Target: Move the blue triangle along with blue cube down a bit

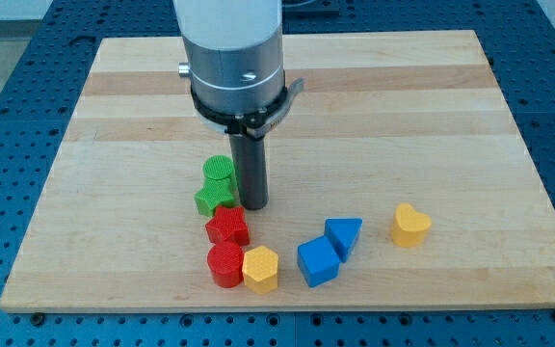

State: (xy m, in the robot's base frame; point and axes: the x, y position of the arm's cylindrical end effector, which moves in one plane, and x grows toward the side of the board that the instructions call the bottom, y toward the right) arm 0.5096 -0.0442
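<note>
Camera view: no brand, label or writing can be read anywhere. The arm's upper body is cut off at the view's top. My end effector is a plain dark rod with nothing to spread or pinch; my tip [253, 204] rests on the wooden worktop [451, 116], just right of the green cylinder [219, 171] and green star [212, 197], which look to be touching. The blue triangle [343, 235] and blue cube [317, 261] sit together near the view's bottom, well right of my tip. A red star [227, 226], red cylinder [225, 264] and yellow hexagon [260, 269] cluster below my tip. A yellow heart [410, 225] lies apart, rightward.
</note>
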